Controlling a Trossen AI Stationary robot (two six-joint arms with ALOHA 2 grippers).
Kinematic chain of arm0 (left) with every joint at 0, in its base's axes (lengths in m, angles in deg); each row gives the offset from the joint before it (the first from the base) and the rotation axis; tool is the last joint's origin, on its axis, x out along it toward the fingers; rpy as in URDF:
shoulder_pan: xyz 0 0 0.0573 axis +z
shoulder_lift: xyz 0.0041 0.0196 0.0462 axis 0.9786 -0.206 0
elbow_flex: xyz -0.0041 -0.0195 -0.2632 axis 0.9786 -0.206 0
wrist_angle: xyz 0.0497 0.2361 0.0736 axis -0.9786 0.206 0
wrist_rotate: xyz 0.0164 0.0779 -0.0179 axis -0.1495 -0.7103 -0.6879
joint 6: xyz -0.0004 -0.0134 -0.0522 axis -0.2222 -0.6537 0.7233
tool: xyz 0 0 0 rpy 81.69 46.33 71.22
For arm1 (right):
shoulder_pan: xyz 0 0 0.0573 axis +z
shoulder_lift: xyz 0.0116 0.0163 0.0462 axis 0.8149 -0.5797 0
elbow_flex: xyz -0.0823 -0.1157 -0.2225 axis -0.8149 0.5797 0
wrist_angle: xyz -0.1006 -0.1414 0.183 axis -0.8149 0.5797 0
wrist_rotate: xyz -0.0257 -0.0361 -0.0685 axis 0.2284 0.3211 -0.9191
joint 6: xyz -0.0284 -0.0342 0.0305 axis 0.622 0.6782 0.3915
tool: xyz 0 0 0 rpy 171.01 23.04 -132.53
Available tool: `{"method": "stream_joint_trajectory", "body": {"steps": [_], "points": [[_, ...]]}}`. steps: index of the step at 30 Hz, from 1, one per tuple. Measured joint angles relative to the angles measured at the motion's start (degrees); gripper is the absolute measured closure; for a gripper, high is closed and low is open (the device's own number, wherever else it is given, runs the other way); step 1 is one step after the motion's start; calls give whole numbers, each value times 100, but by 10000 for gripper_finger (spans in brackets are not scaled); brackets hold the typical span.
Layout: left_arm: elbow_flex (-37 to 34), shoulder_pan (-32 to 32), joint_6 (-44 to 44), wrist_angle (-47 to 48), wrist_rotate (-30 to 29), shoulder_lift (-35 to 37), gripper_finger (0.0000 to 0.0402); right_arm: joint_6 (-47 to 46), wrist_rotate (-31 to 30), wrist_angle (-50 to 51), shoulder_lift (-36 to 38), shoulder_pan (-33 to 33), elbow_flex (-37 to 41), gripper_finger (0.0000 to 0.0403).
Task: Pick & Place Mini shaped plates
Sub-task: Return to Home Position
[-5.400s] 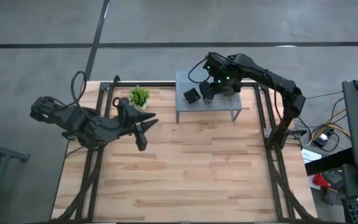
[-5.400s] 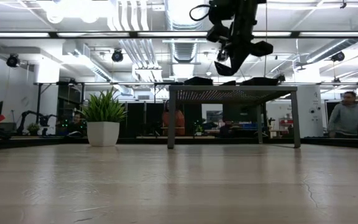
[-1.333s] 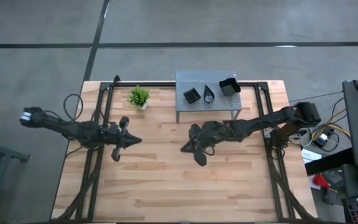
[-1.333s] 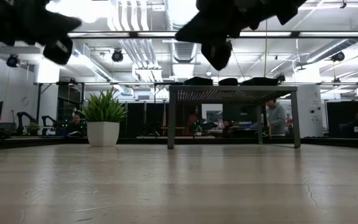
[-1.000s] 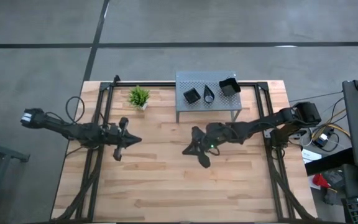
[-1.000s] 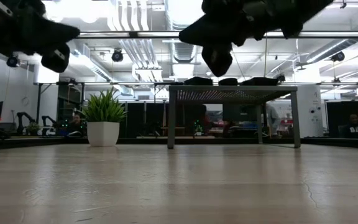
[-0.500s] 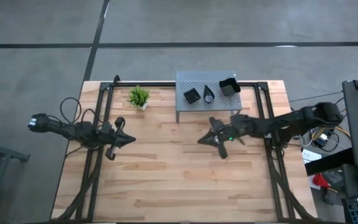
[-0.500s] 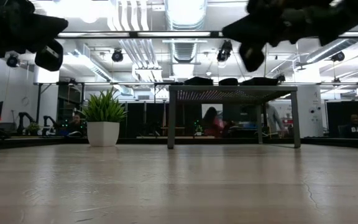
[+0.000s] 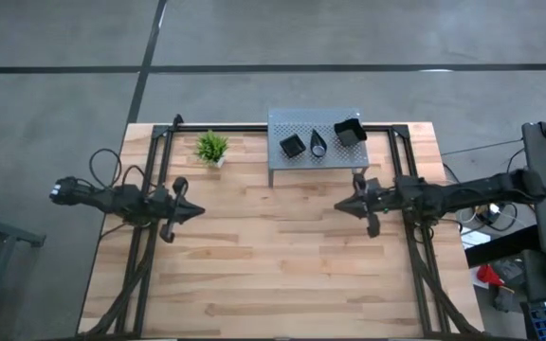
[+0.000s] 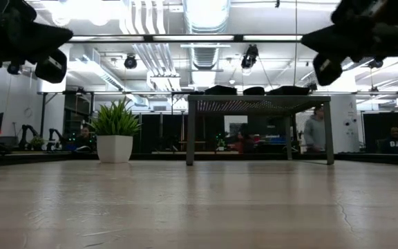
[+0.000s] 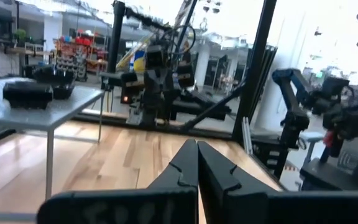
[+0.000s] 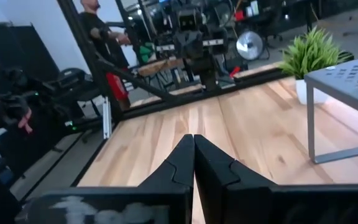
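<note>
Three black mini shaped plates rest on their bases on top of the grey perforated shelf: a small square one, a teardrop one and a deeper square one. My left gripper hovers shut over the table's left part, pointing level toward the right. My right gripper hovers shut in front of the shelf's right leg, pointing level toward the left. Both hold nothing, as the wrist views show for the left gripper and the right gripper.
A small green potted plant stands left of the shelf at the far edge. Black frame rails run along both table sides. Bare wood lies between and in front of the grippers. People move in the room behind.
My right gripper has drawn back from the table's middle toward the right edge, staying shut and empty and coming level. The three plates have stayed where they were on the shelf.
</note>
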Motion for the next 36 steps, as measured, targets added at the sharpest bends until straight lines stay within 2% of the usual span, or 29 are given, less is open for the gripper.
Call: {"method": "stream_joint_trajectory", "body": {"steps": [7,14,17,26,36], "points": [[0,0,31,440,18,83,401,79,1,137,1126,0,605,394],[0,0,46,483,18,83,401,98,18,268,1917,0,1004,394],[0,0,46,478,-36,83,401,118,18,617,2198,0,1018,394],[9,0,-155,662,-94,85,401,283,13,1825,2931,0,1018,394],[5,0,-535,670,-105,85,401,321,15,2507,3363,0,1017,394]]}}
